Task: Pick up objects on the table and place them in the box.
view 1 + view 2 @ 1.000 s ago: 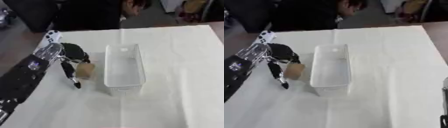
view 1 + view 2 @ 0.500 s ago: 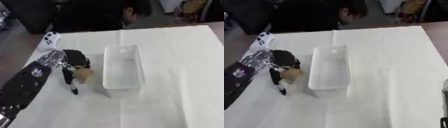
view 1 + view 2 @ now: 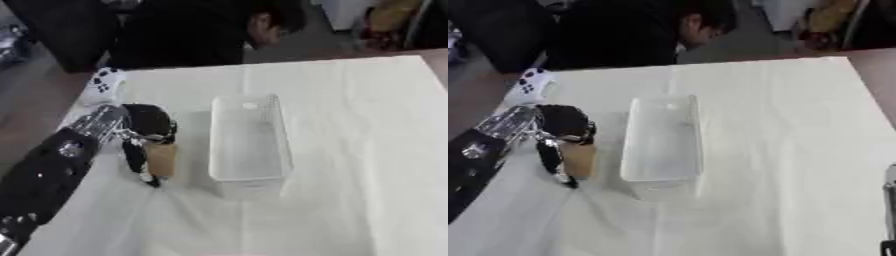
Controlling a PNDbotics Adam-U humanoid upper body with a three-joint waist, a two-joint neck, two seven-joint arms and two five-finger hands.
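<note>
Tan block stands upright, long axis vertical; left robot hand grips it beside box.

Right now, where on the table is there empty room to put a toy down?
The white table is bare to the right of the clear box, out to its right edge, and along the near edge. It's crowded left of the box: the left hand holds a tan object, with a white controller behind.

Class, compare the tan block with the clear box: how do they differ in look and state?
The tan block is opaque and small; the clear box is see-through and longer. The left hand curls round the block; nothing touches the box. Both are over the white table.
</note>
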